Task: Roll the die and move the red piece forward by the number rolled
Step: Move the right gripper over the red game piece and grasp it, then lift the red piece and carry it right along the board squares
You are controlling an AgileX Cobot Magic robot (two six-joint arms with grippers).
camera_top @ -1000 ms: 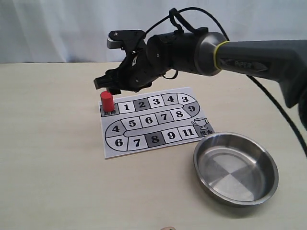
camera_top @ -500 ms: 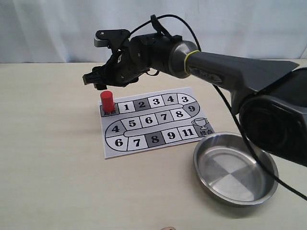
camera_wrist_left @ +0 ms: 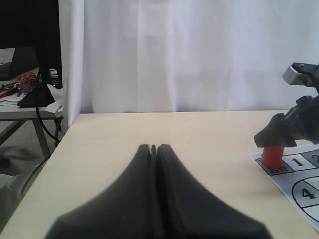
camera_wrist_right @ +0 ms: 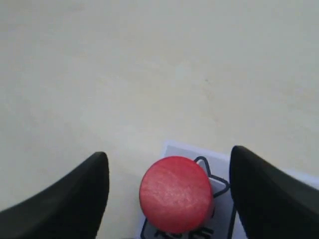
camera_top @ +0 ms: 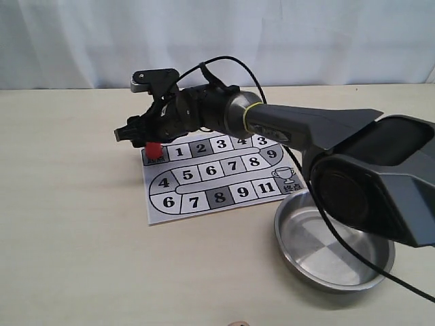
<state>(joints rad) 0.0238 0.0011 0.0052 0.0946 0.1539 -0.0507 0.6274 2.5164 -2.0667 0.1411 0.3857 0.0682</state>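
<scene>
The red piece (camera_top: pixel 154 149) stands upright on the start square at the left end of the paper game board (camera_top: pixel 224 197). My right gripper (camera_top: pixel 139 134) hangs open directly above it. In the right wrist view the piece's round top (camera_wrist_right: pixel 175 194) sits between the two black fingers (camera_wrist_right: pixel 75 199), with a gap on each side. The left wrist view shows the red piece (camera_wrist_left: pixel 272 155) under the right gripper from the side. My left gripper (camera_wrist_left: pixel 153 147) is shut with nothing in it, high over bare table. The die is out of view.
A round steel bowl (camera_top: pixel 380 268) sits on the table to the right of the board, near the front. The board's numbered squares (camera_top: pixel 211 170) run in a winding track. A white curtain backs the table.
My right gripper has moved left and come down, from above and behind the red piece to straddling its top. The piece and board have not moved.
</scene>
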